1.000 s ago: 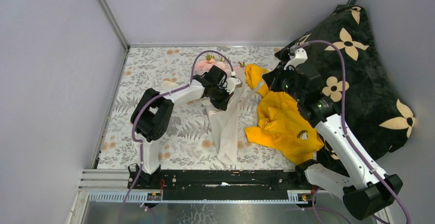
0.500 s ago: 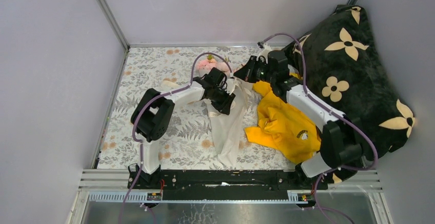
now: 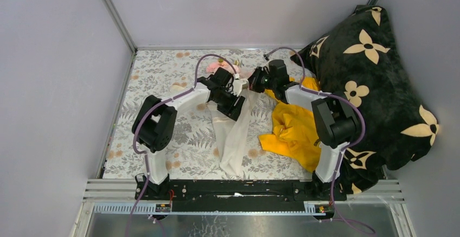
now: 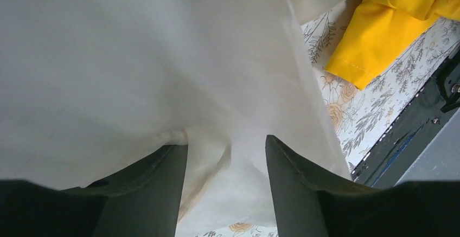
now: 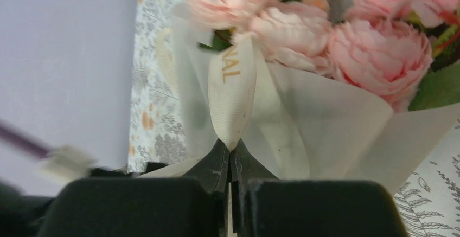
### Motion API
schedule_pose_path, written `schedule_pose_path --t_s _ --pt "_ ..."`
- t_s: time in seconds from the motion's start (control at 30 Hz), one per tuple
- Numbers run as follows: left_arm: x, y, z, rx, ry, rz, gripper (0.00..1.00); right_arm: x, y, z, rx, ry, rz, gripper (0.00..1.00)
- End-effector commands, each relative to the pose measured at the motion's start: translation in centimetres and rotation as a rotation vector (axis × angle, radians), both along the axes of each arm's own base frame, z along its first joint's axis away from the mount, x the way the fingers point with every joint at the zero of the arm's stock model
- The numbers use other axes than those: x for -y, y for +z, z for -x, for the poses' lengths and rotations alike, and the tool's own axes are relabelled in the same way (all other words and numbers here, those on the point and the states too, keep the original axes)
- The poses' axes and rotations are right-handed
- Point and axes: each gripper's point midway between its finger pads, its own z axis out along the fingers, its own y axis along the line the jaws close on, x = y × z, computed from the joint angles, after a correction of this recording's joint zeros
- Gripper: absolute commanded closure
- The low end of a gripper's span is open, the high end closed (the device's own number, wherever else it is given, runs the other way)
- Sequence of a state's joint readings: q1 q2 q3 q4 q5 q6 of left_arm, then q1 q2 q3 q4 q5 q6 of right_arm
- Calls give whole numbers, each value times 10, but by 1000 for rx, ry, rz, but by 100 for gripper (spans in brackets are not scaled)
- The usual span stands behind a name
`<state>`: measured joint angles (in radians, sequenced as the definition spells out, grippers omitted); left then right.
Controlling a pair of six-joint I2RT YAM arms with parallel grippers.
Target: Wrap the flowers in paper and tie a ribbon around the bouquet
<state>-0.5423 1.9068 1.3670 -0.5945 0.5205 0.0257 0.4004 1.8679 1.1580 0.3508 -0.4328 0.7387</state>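
Flowers (image 5: 369, 52), pale pink with green leaves, sit just beyond the right pincer (image 5: 230, 158), their heads rising out of the white paper (image 5: 325, 134) wrapped round them. That pincer is pressed together on the tip of the cream ribbon (image 5: 232, 88). The ribbon stands up from the fingertips as a folded loop with gold lettering, in front of the blooms.

The left pincer (image 4: 225, 150) is spread, its dark fingers (image 4: 295, 188) apart, with a crumpled fold of the paper in the gap and beyond it. Past its right finger, a yellow garment (image 4: 390, 25) lies on the flower-printed tabletop (image 4: 374, 101).

From above, the two pincers are close together. The left one is over the paper's narrow part, and the paper's long tail trails back toward the arm bases. A black pillow (image 3: 379, 74) lies beyond the right arm.
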Motion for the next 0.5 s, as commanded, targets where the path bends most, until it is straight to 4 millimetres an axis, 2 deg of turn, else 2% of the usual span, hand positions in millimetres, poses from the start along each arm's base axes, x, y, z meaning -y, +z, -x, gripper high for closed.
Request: schedule_pose_path --t_s 0.0,0.2,0.33,0.4,0.47 --pt "4 28 -13 89 -1 36 38 -7 -19 2 -38 52 26 100" --pt "-14 33 -18 150 -1 -53 37 2 -41 17 -76 77 87 100" --pt "-18 59 -19 205 -41 -58 37 9 -54 23 -95 87 144 100" --pt "-16 73 -14 221 -95 -43 29 14 -62 27 -107 85 176 100" --pt "-23 77 -10 228 -139 -70 23 18 -67 29 -112 86 201 100"
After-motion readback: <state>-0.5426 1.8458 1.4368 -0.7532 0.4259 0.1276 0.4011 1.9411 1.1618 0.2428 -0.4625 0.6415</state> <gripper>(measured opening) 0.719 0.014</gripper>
